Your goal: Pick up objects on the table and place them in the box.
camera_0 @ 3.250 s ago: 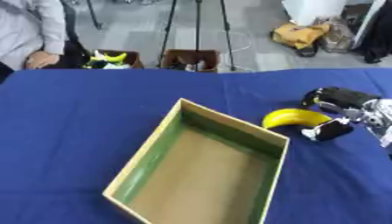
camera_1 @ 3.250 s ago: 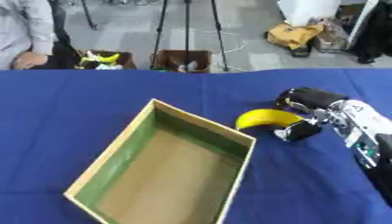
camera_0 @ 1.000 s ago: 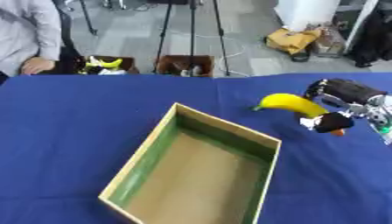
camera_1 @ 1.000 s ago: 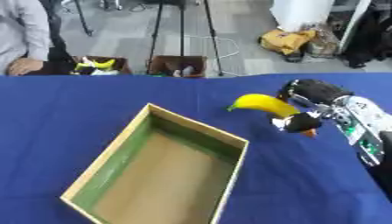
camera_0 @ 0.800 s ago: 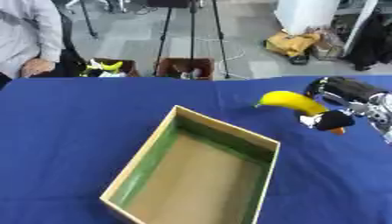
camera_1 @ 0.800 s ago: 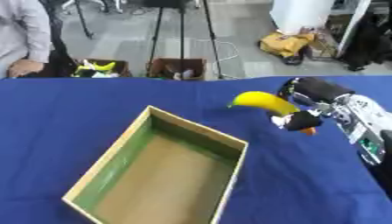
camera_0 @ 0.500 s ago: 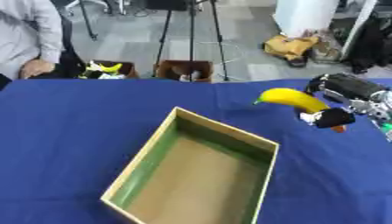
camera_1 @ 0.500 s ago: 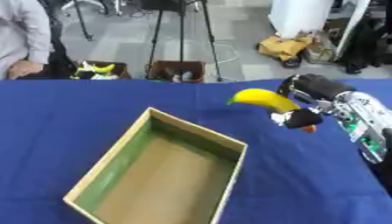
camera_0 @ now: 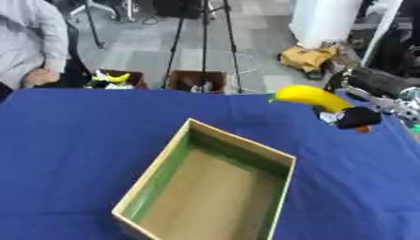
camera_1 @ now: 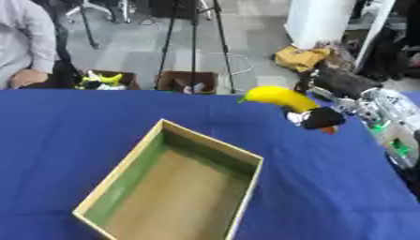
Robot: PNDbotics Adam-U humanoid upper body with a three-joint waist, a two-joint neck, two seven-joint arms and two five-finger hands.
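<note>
Bright yellow banana [camera_1: 277, 98], smooth and curved, is up in the air past the far right corner of the cardboard box [camera_1: 123, 183], above the blue worktop [camera_0: 74, 140]. The right hand [camera_1: 316, 117] has its fingers curled round the banana's right end. The right eye view alone shows the forearm with its wiring.

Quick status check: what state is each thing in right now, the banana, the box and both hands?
Banana: held above the table, right of the box, not yet over it.
Box: open-topped, empty, on the blue table.
Right hand: shut on the banana.
Left hand: not in view.
</note>
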